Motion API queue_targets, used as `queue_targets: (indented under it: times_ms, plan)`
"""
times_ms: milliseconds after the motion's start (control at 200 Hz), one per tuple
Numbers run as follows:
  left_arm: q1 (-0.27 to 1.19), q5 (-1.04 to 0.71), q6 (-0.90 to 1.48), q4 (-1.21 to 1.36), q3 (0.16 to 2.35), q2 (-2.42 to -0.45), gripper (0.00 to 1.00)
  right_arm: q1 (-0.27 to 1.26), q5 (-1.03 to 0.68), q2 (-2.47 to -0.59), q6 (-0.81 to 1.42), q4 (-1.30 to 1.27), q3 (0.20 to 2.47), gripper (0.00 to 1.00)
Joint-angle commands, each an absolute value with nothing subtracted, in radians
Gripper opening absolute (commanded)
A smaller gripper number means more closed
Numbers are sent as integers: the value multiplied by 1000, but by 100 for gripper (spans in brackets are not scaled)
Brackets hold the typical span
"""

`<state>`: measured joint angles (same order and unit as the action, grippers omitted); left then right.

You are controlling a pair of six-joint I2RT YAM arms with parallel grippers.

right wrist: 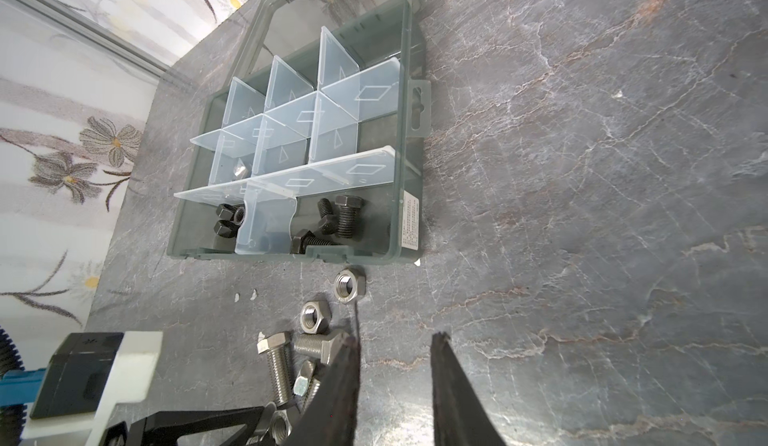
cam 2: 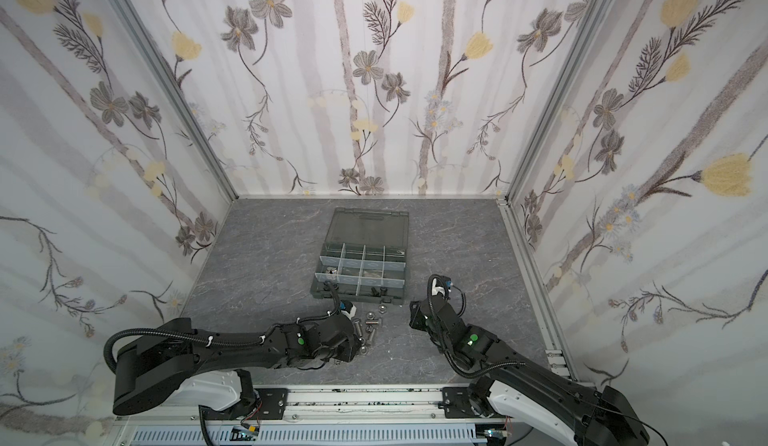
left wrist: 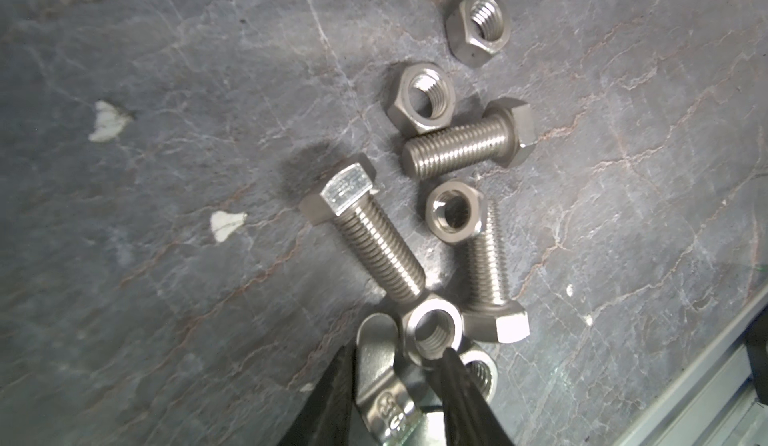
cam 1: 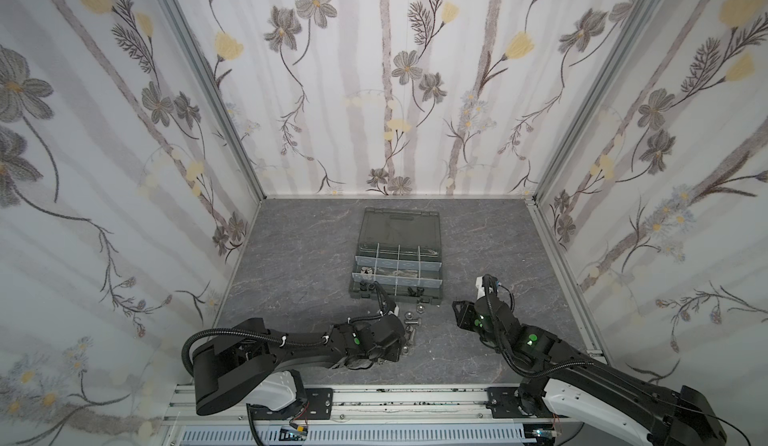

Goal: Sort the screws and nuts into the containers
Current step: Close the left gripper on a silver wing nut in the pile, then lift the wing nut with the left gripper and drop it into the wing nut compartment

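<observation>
Three silver screws [left wrist: 374, 236] and several silver nuts [left wrist: 422, 97] lie in a loose heap on the grey slate, just in front of the containers [cam 1: 357, 294]. My left gripper [left wrist: 397, 348] is down at the heap's near end. Its fingers straddle a curved, stamped shiny metal piece [left wrist: 380, 381] and the rim of one nut [left wrist: 434, 331]. Whether they pinch is unclear. My right gripper [right wrist: 395, 338] hovers open and empty beside the heap, one finger close to a screw head [right wrist: 328, 346]. Black screws [right wrist: 347, 215] and black nuts [right wrist: 228, 217] lie in two front compartments.
The case's smoky lid [cam 1: 401, 225] lies open flat toward the back wall. Small white flecks [left wrist: 106, 119] dot the slate. An aluminium rail [cam 1: 395, 402] runs along the front edge, and flowered walls close in the three other sides.
</observation>
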<state>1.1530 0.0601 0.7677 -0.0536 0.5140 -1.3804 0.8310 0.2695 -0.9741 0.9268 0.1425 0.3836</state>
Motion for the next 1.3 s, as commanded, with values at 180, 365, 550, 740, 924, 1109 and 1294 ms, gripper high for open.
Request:
queue_targets:
  times_ms: [180,365,550,740,924,1109,1294]
  plan:
    - [1159,126,767,-319,557,-1382,38,832,295,-973,948,128,374,31]
    - [1162,122,746,-337,591,-1434,37,832,291,-994,945,112,375,31]
    - [1166,125,734,-349,612,-1467,29,831,290,-999,942,109,376,31]
    - [1165,128,718,-363,623,-1468,18,831,295,-991,943,112,372,31]
    - [1152,155,677,-383,656,-1435,17,831,299,-988,942,113,373,31]
    - [1011,167,609,-394,714,-1341,17,831,301,-975,943,128,372,31]
    - [842,199,503,-391,825,-1278,19,832,314,-935,960,135,356,31]
